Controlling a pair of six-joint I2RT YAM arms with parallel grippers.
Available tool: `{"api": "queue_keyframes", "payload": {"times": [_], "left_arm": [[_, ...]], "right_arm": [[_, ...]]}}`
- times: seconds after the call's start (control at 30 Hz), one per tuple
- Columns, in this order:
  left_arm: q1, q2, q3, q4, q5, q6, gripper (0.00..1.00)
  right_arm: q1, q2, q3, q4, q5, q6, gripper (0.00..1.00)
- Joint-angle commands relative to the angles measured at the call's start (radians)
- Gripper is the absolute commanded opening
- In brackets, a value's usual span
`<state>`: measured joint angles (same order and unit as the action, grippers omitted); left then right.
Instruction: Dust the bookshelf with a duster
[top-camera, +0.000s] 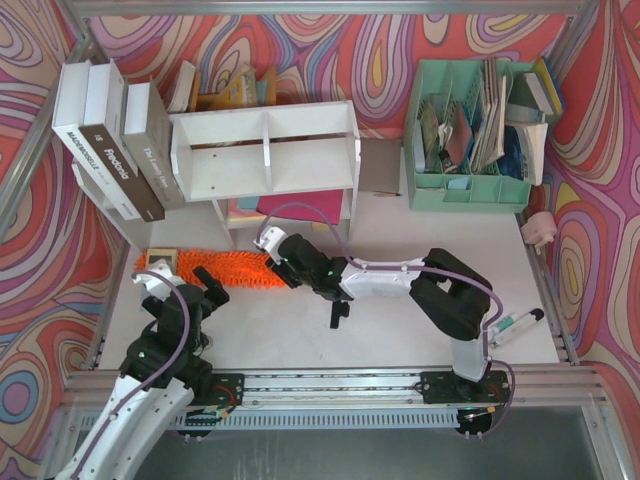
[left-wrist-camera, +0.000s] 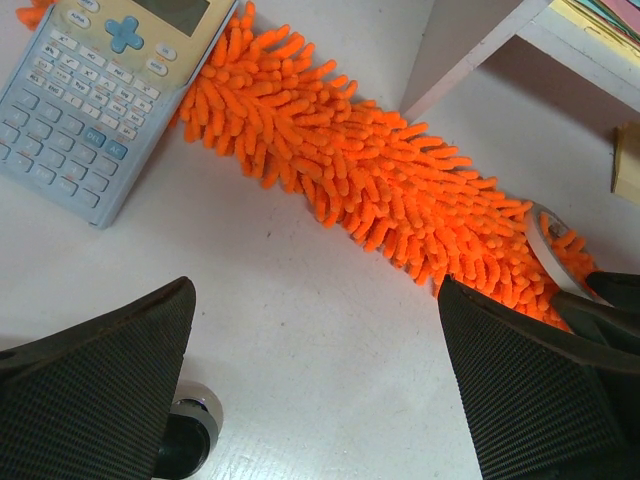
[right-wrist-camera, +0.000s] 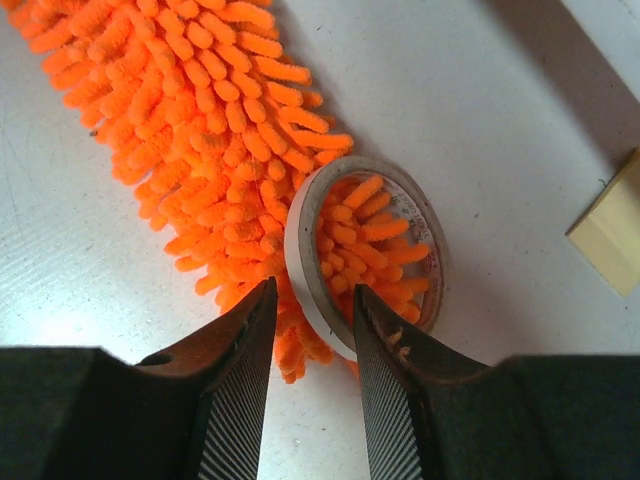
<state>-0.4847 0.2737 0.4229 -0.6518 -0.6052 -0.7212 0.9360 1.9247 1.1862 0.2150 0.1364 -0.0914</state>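
Seeing my right gripper (right-wrist-camera: 312, 298) straddle one tip of the long fluffy orange microfibre duster (right-wrist-camera: 200, 130) and a white tape ring (right-wrist-camera: 300, 245), grip unclear; duster lies before the small white wooden bookshelf (top-camera: 265, 150); left gripper (left-wrist-camera: 315, 290) spread wide.

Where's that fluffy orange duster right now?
In the top view the duster lies on the table, left of centre, in front of the bookshelf. One end meets a calculator; the other pokes into a tape roll at the right gripper.
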Motion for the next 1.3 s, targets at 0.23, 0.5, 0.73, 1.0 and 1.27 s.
{"api": "queue_keyframes", "payload": {"times": [0.23, 0.5, 0.73, 1.0, 1.27], "left_arm": [[-0.004, -0.007, -0.018, 0.022, 0.013, 0.019, 0.99], [-0.004, 0.003, -0.018, 0.03, 0.018, 0.023, 0.98], [-0.005, 0.009, -0.019, 0.033, 0.018, 0.022, 0.98], [-0.005, 0.006, -0.018, 0.029, 0.016, 0.02, 0.98], [-0.005, 0.006, -0.018, 0.03, 0.021, 0.015, 0.98]], "right_arm": [[0.005, 0.031, 0.029, -0.011, 0.03, -0.018, 0.34], [0.005, 0.018, 0.024, -0.008, 0.049, -0.024, 0.24], [0.005, -0.017, 0.014, -0.017, 0.063, -0.021, 0.22], [0.005, -0.097, -0.071, -0.005, 0.098, 0.012, 0.21], [0.005, -0.208, -0.167, -0.011, 0.11, 0.071, 0.19]]}}
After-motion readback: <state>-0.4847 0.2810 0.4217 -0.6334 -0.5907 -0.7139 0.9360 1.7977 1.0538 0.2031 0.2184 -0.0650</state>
